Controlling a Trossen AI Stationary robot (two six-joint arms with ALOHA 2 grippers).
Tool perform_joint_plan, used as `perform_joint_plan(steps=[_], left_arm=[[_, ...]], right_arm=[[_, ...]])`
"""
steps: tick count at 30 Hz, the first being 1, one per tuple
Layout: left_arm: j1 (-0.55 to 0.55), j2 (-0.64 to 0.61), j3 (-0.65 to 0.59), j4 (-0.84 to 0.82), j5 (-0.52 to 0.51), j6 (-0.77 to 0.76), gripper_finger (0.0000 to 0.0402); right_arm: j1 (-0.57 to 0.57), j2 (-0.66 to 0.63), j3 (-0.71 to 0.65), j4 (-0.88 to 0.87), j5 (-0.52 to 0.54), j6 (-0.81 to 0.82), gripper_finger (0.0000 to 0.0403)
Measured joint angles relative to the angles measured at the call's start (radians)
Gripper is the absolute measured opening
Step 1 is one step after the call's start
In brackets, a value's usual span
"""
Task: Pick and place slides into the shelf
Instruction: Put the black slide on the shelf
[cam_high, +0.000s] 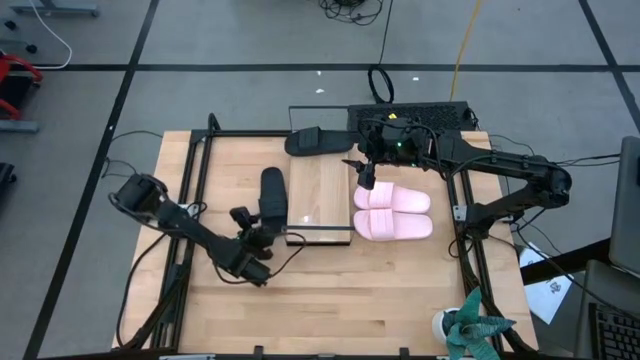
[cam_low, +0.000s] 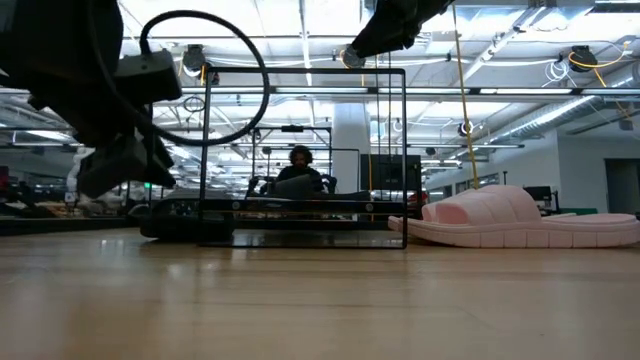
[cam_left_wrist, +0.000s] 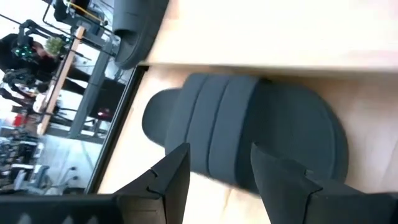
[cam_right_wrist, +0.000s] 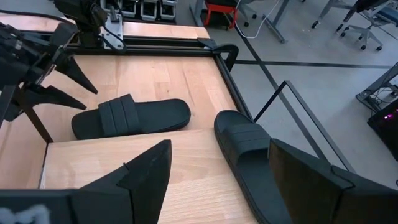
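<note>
From above, the shelf (cam_high: 320, 195) is sitting in the middle of the table (cam_high: 200, 300), a pale wood board in a thin black frame. Only one slide is lying on it yet. One black slide (cam_high: 272, 196) is lying just beside it at nine o'clock. The other black slide (cam_high: 316, 140) is lying on its twelve o'clock end, partly off the table. The two pink slides (cam_high: 392, 211) are lying side by side at three o'clock. The left gripper (cam_high: 246, 232) is hanging by the near end of the black slide, fingers spread and holding nothing. The right gripper (cam_high: 364, 172) is hovering between the shelf and the pink pair, also spread and empty.

From table height, a pink slide (cam_low: 520, 222) is looking thick, soft and ribbed along its sole. The shelf's frame is showing as thin black bars. A person is sitting far behind.

In the left wrist view, the smooth black slide (cam_left_wrist: 249, 124) with grooved strap is filling the space ahead of the open fingers (cam_left_wrist: 169, 177). I think a pick is starting: next, drop lower and squeeze the strap.

In the right wrist view, both black slides (cam_right_wrist: 130, 117) are lying past the open fingers (cam_right_wrist: 146, 171), the farther one (cam_right_wrist: 245, 146) beside the wood board.
</note>
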Motion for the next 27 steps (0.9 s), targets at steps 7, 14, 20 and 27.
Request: perform_joint_plan(steps=[7, 14, 20, 27], left_arm=[[0.013, -0.007, -0.012, 0.006, 0.007, 0.028, 0.0177], [0.06, -0.007, -0.012, 0.062, 0.011, 0.052, 0.0177], [0.055, -0.016, -0.009, 0.115, 0.02, 0.111, 0.0177], [0.01, -0.042, -0.006, 0.122, 0.047, 0.084, 0.0177]], right_arm=[[0.0, 0.0, 0.0, 0.0, 0.0, 0.0, 0.0258], [0.0, 0.0, 0.0, 0.0, 0.0, -0.001, 0.0258], [0.0, 0.0, 0.0, -0.01, 0.0, -0.005, 0.0258], [0.0, 0.0, 0.0, -0.022, 0.0, -0.007, 0.0258]])
